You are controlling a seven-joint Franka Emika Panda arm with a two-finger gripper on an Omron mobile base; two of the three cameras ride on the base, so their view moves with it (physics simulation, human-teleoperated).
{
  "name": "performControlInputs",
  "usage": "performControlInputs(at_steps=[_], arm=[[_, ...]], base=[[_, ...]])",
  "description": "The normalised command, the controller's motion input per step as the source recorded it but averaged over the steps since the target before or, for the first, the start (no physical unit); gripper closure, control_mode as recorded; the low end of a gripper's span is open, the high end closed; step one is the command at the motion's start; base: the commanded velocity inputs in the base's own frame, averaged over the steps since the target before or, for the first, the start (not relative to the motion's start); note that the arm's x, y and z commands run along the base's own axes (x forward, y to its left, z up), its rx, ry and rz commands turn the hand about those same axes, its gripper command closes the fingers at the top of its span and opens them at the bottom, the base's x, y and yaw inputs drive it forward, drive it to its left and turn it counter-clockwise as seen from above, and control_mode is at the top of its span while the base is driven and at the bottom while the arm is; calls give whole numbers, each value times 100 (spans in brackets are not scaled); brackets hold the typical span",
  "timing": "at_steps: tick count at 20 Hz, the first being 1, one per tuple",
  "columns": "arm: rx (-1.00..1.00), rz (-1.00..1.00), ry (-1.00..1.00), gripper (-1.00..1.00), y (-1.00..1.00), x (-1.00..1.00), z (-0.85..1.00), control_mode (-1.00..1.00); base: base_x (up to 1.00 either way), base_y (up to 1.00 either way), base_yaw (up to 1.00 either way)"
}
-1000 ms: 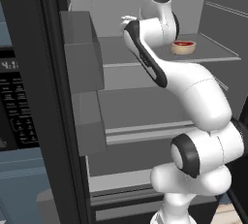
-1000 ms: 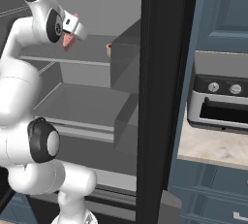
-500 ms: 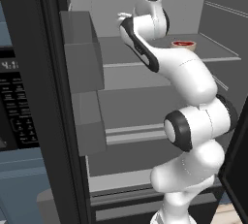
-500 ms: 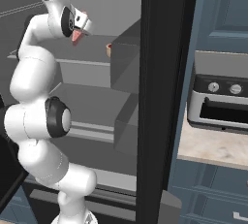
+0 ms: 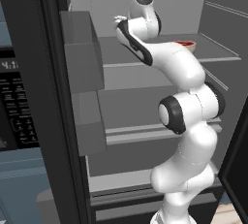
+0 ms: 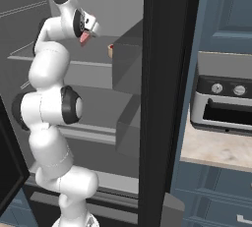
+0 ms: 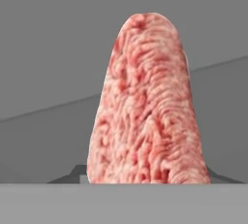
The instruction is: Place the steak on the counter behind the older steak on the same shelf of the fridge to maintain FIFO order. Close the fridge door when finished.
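My gripper (image 6: 87,33) is shut on the steak (image 6: 84,37), a bare pinkish-red slab that hangs from the fingers above the top shelf (image 6: 59,61) inside the fridge (image 6: 106,5). The hand view shows the steak (image 7: 147,106) close up, standing on end and hiding the fingertips, with the grey shelf (image 7: 43,140) and back wall beyond. The older steak (image 5: 186,44) lies in its tan dish at the right of the same shelf (image 5: 121,57). From the right, that dish (image 6: 110,50) peeks out beside a door bin, just right of the hand.
Both fridge doors stand open: the left door (image 5: 34,97) carries grey bins (image 5: 82,58), and the right door (image 6: 167,98) has a bin (image 6: 129,64) near the hand. A black microwave (image 5: 14,106) is at left. A toaster oven (image 6: 224,105) stands on the counter (image 6: 221,147).
The arm has stretched up and deeper into the fridge, carrying the steak over the top shelf toward the back wall. The steak stays in the gripper.
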Motion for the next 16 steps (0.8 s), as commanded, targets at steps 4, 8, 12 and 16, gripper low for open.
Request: performControlInputs(at_steps=[4, 8, 12, 16], arm=[[0, 0, 0, 100, -1, 63, -38, -100], [0, 0, 1, 100, 0, 51, -36, -100], [-1, 0, 1, -100, 0, 9, -66, -100], [-4, 0, 0, -100, 0, -18, -70, -100]], base=[[0, 0, 0], [0, 0, 0], [0, 0, 0], [0, 0, 0]])
